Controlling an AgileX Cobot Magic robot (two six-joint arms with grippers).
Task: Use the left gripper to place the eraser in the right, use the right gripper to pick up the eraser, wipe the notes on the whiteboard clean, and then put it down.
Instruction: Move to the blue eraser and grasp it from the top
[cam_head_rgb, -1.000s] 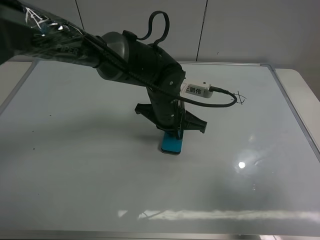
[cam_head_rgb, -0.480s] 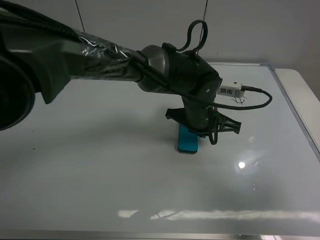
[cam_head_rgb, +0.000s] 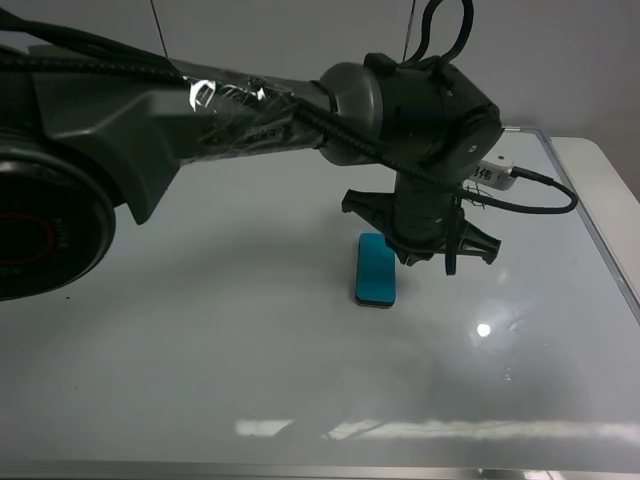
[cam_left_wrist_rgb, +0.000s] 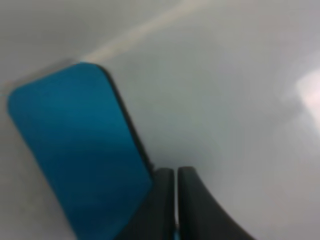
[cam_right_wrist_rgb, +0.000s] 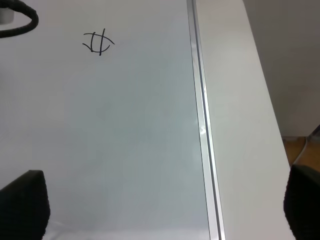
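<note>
Exterior high: the left arm (cam_head_rgb: 250, 110) comes in from the left edge of the frame and reaches past the middle. Its wrist hangs over the right-centre of the whiteboard (cam_head_rgb: 200, 330). A white labelled box (cam_head_rgb: 490, 172) sits on the wrist, and a black cable (cam_head_rgb: 545, 205) loops out toward the right edge.

The eraser (cam_head_rgb: 375, 270) lies just right of centre, teal top up and flat on the board as far as I can tell. Its long side runs up and down the frame. It is just left of the black wrist body, which only partly hides the fingertips from this camera.

Left wrist: left tool (cam_left_wrist_rgb: 176, 200) fully closed, with its two fingers (cam_left_wrist_rgb: 200, 210) pressed against each other and nothing gripped between them. The teal block fills the space beside them, its dark felt edge running right up to one finger. The picture is blurred, so I cannot tell whether finger and eraser touch.

Right wrist: right tool (cam_right_wrist_rgb: 162, 205) spread wide. Only its two dark fingertips (cam_right_wrist_rgb: 22, 205) show, one at each side of the picture, with bare board and the silver frame (cam_right_wrist_rgb: 200, 110) between them. It holds nothing.

The notes (cam_right_wrist_rgb: 99, 42) are one small black scribble, a rough circle crossed by lines, well apart from those fingertips and inside the frame. In the exterior high view most of the scribble is hidden behind the cable, in the upper right of the board.

Beyond the frame is the pale counter (cam_head_rgb: 610, 170), at the right edge.
</note>
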